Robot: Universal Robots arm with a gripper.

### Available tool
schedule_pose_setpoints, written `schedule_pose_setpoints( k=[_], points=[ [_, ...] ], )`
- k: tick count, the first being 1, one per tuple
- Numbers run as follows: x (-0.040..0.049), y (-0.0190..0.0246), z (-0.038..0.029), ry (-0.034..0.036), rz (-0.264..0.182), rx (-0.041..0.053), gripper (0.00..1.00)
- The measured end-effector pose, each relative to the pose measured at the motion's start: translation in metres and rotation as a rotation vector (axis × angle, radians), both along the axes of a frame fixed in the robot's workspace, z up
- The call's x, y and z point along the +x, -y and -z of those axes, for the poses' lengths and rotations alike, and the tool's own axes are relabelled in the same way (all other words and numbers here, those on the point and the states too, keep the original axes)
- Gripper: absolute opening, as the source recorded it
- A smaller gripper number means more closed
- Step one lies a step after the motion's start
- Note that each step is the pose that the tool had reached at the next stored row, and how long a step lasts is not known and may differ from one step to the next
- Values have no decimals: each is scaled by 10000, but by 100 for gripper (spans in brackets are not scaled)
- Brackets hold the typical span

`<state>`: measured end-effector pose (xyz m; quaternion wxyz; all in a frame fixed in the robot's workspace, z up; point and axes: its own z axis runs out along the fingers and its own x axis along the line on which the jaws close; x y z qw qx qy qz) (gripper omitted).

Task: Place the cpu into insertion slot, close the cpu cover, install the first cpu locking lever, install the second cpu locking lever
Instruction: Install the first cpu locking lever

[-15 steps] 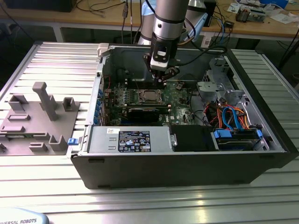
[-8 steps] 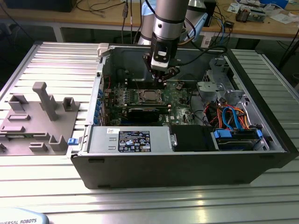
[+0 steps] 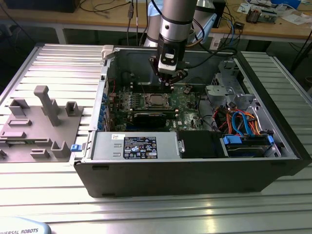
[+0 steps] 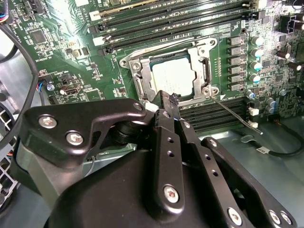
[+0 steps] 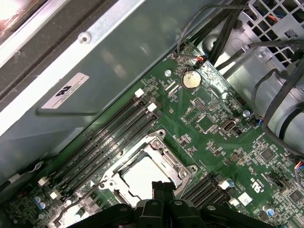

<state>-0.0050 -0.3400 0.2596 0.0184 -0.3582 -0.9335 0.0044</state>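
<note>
Gleaming square cpu (image 4: 173, 78), silvery cpu cover (image 4: 164, 53)

- A ribbed, silvery metal tabletop (image 3: 161, 214) stretches across the whole scene, with pale glare lying along its near grooves.
- On it, toward the exterior view's left, sits a grey plastic fixture (image 3: 39, 126) with upright posts and pockets.
- Behind runs a wooden workbench (image 3: 97, 20) strewn with black cables (image 3: 105, 6).
- At the workbench's end on the exterior view's right lie small devices and papers (image 3: 265, 12).

Dull silver-grey metal cpu (image 4: 173, 78), shiny bare-metal cpu cover (image 4: 205, 66) framing it, glossy green circuit board (image 4: 52, 52) around it, matt black gripper (image 4: 170, 99).
</note>
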Motion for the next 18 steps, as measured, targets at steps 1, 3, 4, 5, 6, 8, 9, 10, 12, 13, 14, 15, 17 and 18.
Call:
schedule_pose_setpoints(
  k=[1,3,4,5,6,8,9,10,12,13,14,15,17,18],
  points=[
    [0,0,0,0,-19,0,11],
    [0,0,0,0,-60,0,11],
    [0,0,0,0,-87,0,11],
    [0,0,0,0,-119,-1,11],
    [0,0,0,0,-250,0,11],
    [0,0,0,6,-647,288,11],
    [0,1,0,6,-670,290,11],
    [0,1,0,6,-691,289,11],
    [0,1,0,5,-722,288,11],
    [0,1,0,5,-735,288,11],
    [0,1,0,4,-758,288,11],
    [0,1,0,5,-777,288,11],
    [0,1,0,4,-813,289,11],
    [0,1,0,4,-826,289,11]
  ],
)
